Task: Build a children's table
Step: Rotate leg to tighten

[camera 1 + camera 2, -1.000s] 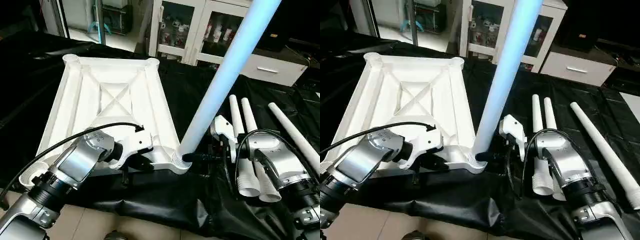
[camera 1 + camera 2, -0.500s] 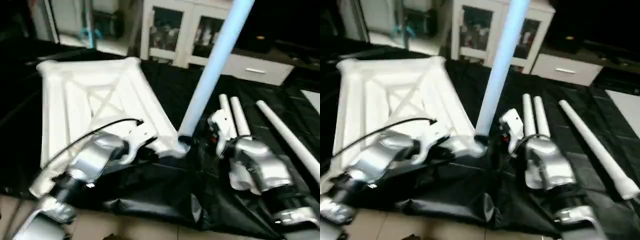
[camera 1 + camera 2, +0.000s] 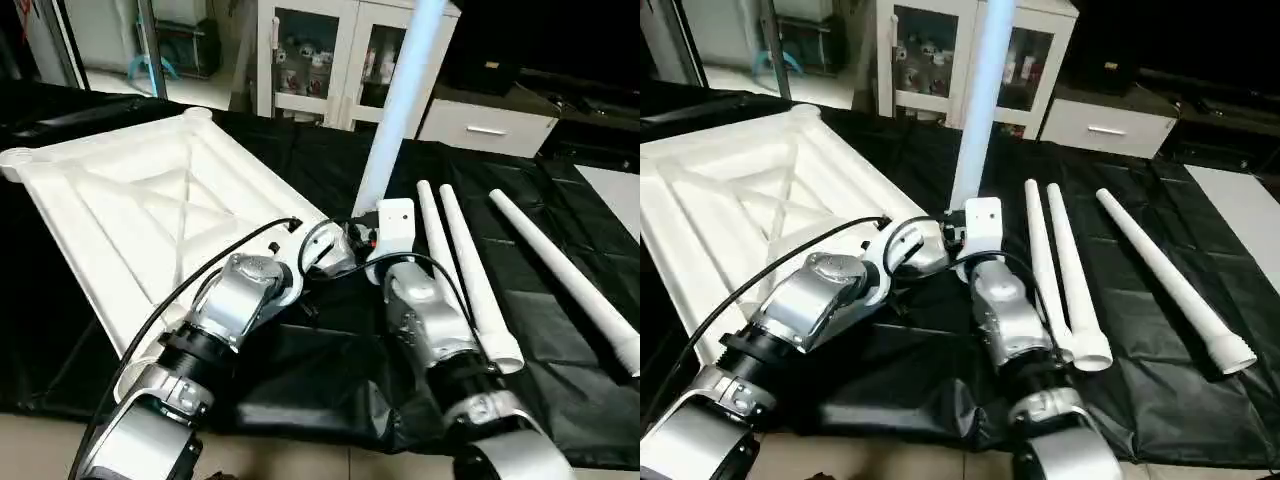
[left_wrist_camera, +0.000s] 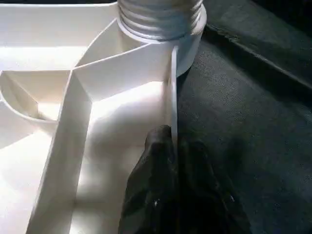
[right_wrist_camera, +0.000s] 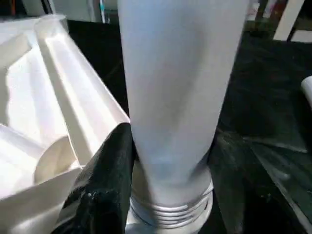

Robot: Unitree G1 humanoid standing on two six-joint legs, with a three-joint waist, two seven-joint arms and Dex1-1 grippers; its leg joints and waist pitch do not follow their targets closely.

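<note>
The white tabletop lies upside down on black cloth, its X-ribbed underside facing up. One white leg stands upright in the corner socket nearest my hands. My right gripper is shut around this leg just above its threaded end, with a black finger showing on each side of the tube. My left gripper is shut on the tabletop's thin rim wall a little way from that socket. Three loose legs lie on the cloth to the right.
A white cabinet with glass doors and a low drawer unit stand behind the work. The black cloth ends at a tiled floor strip near me. My left arm's black cable loops over the tabletop's edge.
The head view has shifted. The tabletop has turned, its far end swinging left. Both wrists now sit close together at the corner with the standing leg.
</note>
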